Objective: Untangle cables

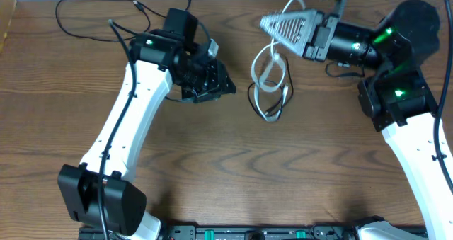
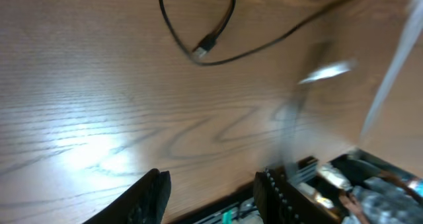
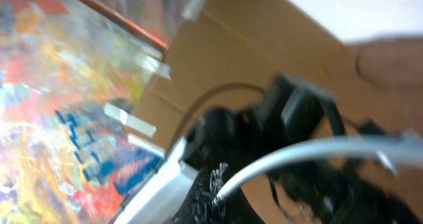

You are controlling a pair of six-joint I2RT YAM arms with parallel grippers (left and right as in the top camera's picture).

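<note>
My right gripper (image 1: 267,22) is raised at the back of the table and shut on the white cable (image 1: 265,69). The cable hangs down from it in loops above the wood. In the right wrist view the white cable (image 3: 310,150) runs out from between the shut fingers of the right gripper (image 3: 219,195). A short black cable (image 1: 284,78) loops around the white one. My left gripper (image 1: 216,83) hovers left of this bundle, apart from it. In the left wrist view the left gripper (image 2: 211,181) is open and empty, with a black cable and its plug (image 2: 202,48) lying beyond it.
A longer black cable (image 1: 79,2) curves across the back left corner of the table. Cardboard (image 3: 264,45) and a colourful surface (image 3: 59,85) fill the right wrist view. The robot base rail (image 1: 255,233) runs along the table's front edge.
</note>
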